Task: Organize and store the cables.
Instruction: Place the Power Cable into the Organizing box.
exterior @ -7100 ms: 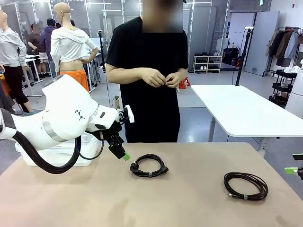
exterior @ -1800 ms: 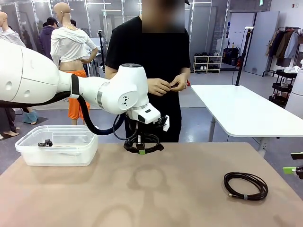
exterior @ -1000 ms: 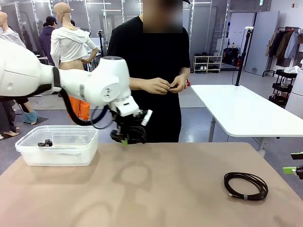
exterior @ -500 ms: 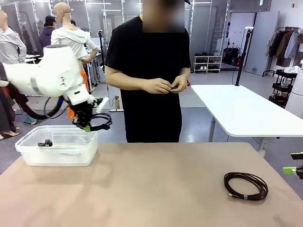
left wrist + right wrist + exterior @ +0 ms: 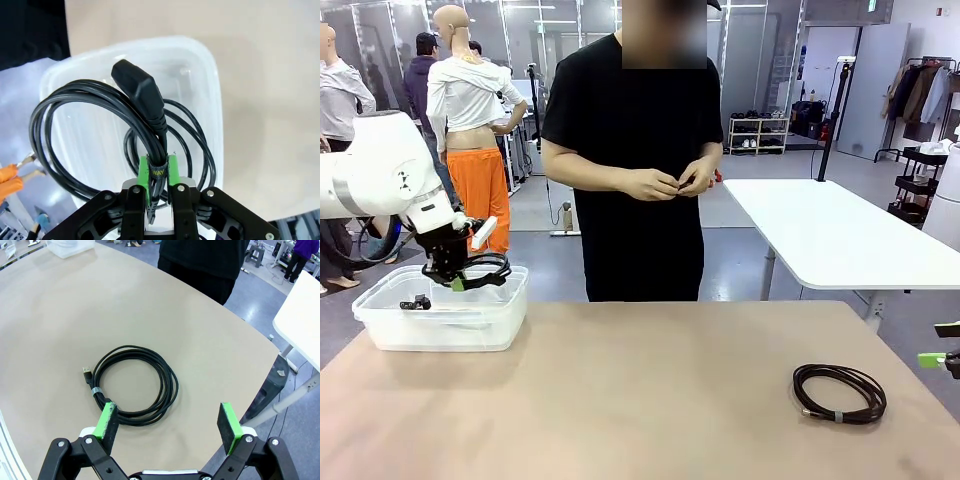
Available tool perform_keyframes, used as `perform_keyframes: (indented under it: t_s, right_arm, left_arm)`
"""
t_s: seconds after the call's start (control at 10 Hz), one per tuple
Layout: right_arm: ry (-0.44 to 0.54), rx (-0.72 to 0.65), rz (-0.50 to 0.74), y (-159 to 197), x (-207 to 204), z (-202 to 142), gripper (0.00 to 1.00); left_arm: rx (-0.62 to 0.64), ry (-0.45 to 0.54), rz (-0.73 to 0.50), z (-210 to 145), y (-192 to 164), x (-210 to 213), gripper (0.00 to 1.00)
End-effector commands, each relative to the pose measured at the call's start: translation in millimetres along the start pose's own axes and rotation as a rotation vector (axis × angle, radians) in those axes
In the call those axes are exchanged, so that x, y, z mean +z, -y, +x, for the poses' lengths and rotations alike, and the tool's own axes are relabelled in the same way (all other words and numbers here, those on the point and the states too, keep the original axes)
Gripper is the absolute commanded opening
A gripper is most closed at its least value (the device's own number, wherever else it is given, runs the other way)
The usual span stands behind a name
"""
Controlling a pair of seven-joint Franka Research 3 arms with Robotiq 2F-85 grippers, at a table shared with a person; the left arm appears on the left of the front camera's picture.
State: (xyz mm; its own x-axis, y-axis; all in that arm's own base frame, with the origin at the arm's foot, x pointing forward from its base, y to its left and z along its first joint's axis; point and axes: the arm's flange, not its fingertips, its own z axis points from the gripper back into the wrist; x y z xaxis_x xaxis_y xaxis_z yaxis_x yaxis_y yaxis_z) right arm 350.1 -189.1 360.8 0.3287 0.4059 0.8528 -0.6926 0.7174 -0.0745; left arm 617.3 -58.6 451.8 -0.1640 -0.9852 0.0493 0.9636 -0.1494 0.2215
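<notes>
left hand (image 5: 158,172): clamped tight on the strap of the cable with plug (image 5: 135,87), at the left of the front view, above the clear box (image 5: 380,320)
second cable (image 5: 134,385): flat coil on the bench (image 5: 650,400), lower right of the front view
right hand (image 5: 167,425): spread wide, holding nothing, hovering to the right of the second cable
person (image 5: 630,150): top centre, fingers together

Bare table (image 5: 650,400) lies open all around the coiled cable (image 5: 839,393); the clear bin (image 5: 440,330) walls off the far-left corner.
</notes>
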Motion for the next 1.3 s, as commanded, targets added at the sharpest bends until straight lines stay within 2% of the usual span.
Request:
perform_keyframes:
  t_s: [0.0,0.2,0.5,0.6,0.7,0.8,0.9,1.0,1.1,1.2]
  right_arm:
    - [-0.003,0.007,-0.003,-1,1,1,1.00]
    - [-0.003,0.007,-0.003,-1,1,1,1.00]
    - [-0.003,0.007,-0.003,-1,1,1,1.00]
    - [-0.003,0.007,-0.003,-1,1,1,1.00]
    - [-0.003,0.007,-0.003,-1,1,1,1.00]
    - [-0.003,0.007,-0.003,-1,1,1,1.00]
    - [-0.003,0.007,-0.003,-1,1,1,1.00]
    - [-0.003,0.007,-0.003,-1,1,1,1.00]
    - [-0.003,0.007,-0.003,-1,1,1,1.00]
    - [-0.003,0.007,-0.003,-1,1,1,1.00]
  left_arm:
    - [-0.009,0.025,-0.012,-8,4,-1,0.17]
    - [0.033,0.000,-0.082,-12,1,-10,0.17]
    - [0.100,0.000,-0.111,-14,-8,-18,0.17]
    - [0.120,0.005,-0.115,-17,-10,-17,0.30]
    - [0.121,0.007,-0.111,-18,-10,-15,0.38]
    - [0.120,0.009,-0.104,-20,-10,-15,0.52]
    - [0.123,0.011,-0.103,-22,-10,-13,0.60]
    - [0.134,0.002,-0.103,-23,-9,-11,0.76]
    - [0.133,0.013,-0.092,-24,-7,-7,0.85]
    - [0.142,0.017,-0.085,-26,-6,-4,1.00]
